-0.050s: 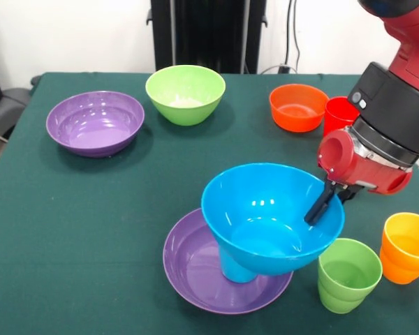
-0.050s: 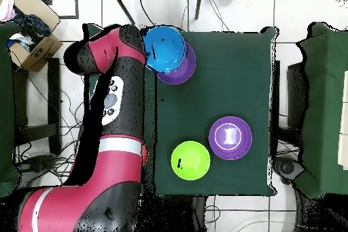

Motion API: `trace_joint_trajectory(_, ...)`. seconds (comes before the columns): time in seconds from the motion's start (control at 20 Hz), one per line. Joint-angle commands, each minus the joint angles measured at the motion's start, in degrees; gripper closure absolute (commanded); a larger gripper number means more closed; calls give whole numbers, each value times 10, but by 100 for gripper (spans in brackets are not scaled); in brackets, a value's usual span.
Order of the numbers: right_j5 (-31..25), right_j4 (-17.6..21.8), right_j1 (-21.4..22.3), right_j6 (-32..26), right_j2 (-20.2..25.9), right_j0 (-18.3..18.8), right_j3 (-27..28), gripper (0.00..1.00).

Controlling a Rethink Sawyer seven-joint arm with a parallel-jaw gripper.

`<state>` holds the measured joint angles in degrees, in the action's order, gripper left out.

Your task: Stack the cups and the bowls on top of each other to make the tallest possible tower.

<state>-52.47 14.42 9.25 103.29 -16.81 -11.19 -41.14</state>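
At lower centre of the front view, the gripper (image 1: 329,197) is pinching the blue bowl's (image 1: 265,209) rim, tilting it over the purple bowl (image 1: 188,269).

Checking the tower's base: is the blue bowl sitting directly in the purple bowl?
No, the blue bowl rests on a blue cup.

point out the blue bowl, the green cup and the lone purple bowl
blue bowl (image 1: 265,209): front view, on its inner wall near the bottom.
green cup (image 1: 348,276): front view, on its rim and outer side.
lone purple bowl (image 1: 95,123): front view, on its inner floor.
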Motion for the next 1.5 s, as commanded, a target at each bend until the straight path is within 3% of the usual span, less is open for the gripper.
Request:
trace_joint_trajectory(0.05,-71,29,-5,-80,24,9,17,100)
trace_joint_trajectory(0.3,-94,30,-10,-83,19,8,25,100)
trace_joint_trajectory(0.7,-97,34,-2,-86,11,7,-3,100)
trace_joint_trajectory(1.5,-73,36,3,-85,8,11,-26,100)
